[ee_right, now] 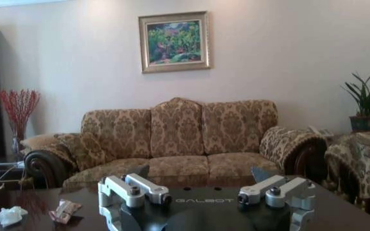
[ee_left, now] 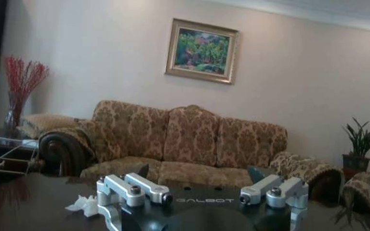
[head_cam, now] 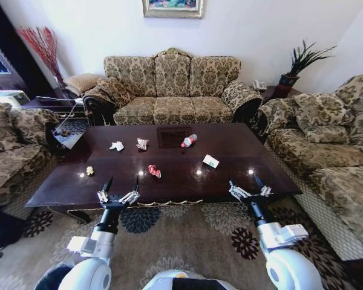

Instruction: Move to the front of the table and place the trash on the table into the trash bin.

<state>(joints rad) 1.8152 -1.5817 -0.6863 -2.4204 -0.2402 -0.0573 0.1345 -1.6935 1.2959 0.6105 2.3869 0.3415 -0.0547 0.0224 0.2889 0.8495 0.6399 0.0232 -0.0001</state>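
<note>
Trash [head_cam: 153, 171] scattered on table [head_cam: 242, 157]

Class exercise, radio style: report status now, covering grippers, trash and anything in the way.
Left gripper and right gripper open, empty, at the table near edge. Trash on top: red wrapper, bottle, carton. Nothing in the way.

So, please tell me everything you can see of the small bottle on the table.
The small bottle is clear plastic with a red cap and a white label. It lies on its side, slanted, on the far half of the glossy dark wooden table, cap toward the near left. Nothing touches it but the tabletop. The crumpled paper lies apart to its left. Both pincers hover at the near edge, far from it.
</note>
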